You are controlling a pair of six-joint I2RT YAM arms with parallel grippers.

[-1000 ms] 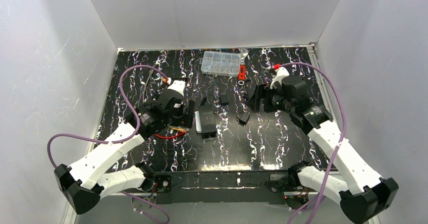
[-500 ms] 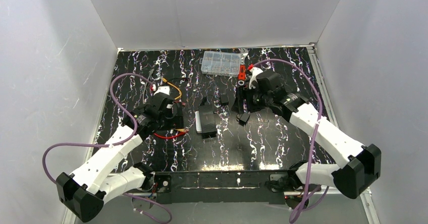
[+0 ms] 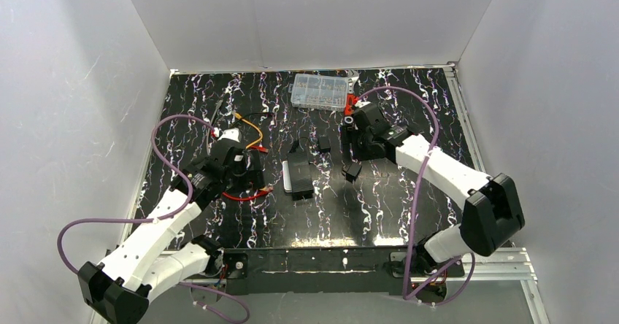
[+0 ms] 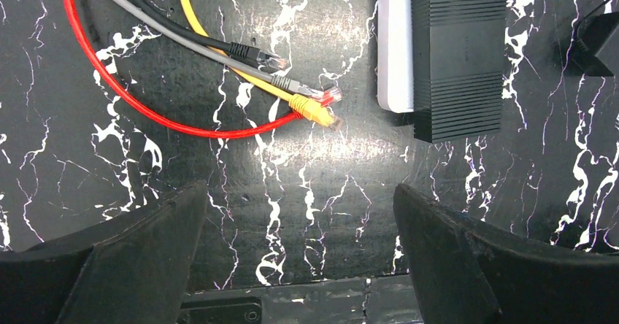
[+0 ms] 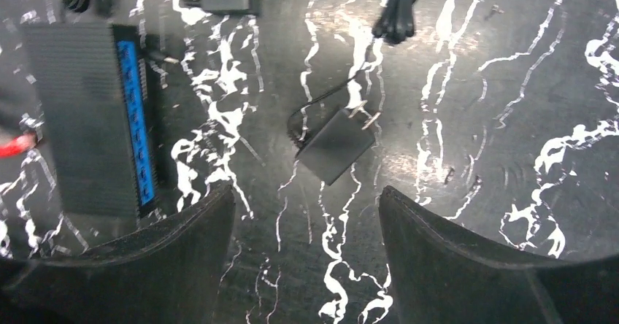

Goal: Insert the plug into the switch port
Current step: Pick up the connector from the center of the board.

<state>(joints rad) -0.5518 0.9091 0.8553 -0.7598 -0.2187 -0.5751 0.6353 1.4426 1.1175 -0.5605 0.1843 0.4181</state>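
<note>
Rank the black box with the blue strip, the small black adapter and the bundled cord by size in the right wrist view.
Largest: black box.
Next: adapter.
Smallest: bundled cord, though the top edge crops it, so unsure.

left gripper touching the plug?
Apart. Left wrist view: the plug lies on the table ahead of the open left gripper, with bare tabletop between it and both fingers.

Both left arm (image 3: pixel 157 225) & right arm (image 3: pixel 445 171): white link shells w/ black joint housings. A purple cable (image 3: pixel 175 117) loops along each. The fingers (image 4: pixel 131 265) are matte black, broad, wedge-shaped.
</note>
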